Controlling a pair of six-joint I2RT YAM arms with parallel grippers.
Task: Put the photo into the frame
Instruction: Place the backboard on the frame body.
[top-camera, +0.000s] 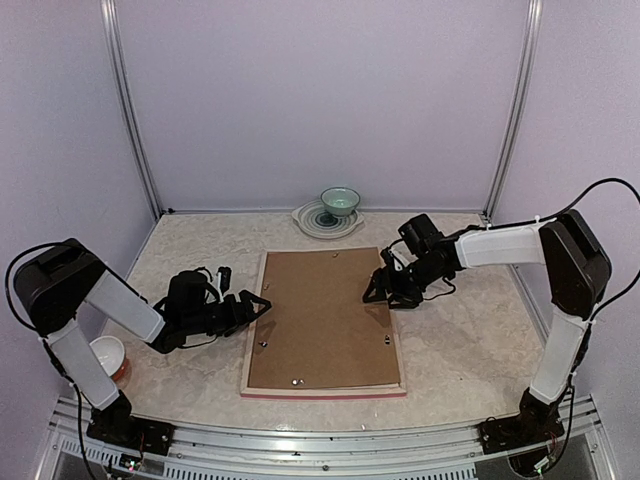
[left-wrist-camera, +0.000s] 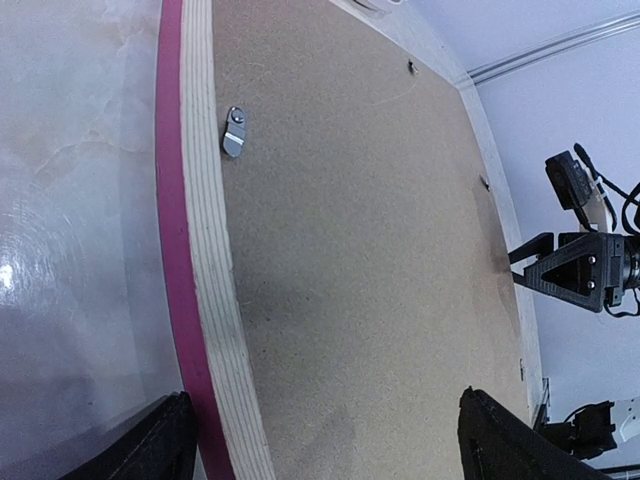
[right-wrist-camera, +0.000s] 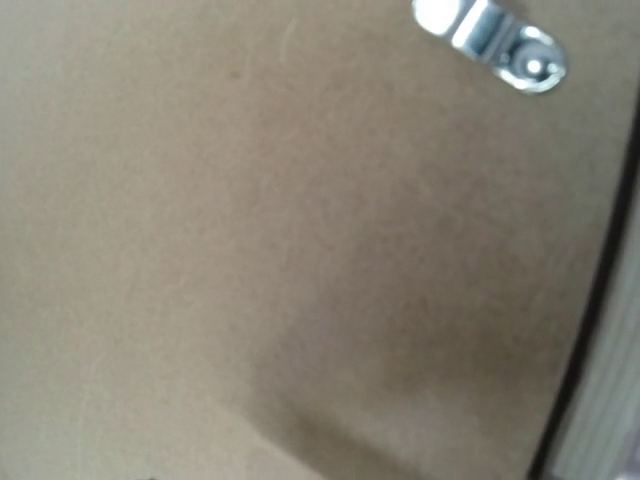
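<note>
From above, we see one frame (top-camera: 322, 392) lying face down with one brown backing (top-camera: 320, 320) seated in it, probably so the fasteners can be reached. The left gripper (top-camera: 255, 305) gapes wide and empty, with the frame's rail just ahead of it. The right gripper (top-camera: 385, 292) hangs over the opposite edge; it is partly open. The photo shows nowhere; it may lie under the backing.

At the left wrist, the fingers (left-wrist-camera: 165, 440) straddle the pink rail. We count one turn clip (left-wrist-camera: 234, 132) ahead and three fainter ones beyond.

At the right wrist, backing and a strip of the frame's rail lie below, with one turn clip (right-wrist-camera: 495, 42) and no fingers showing.
</note>
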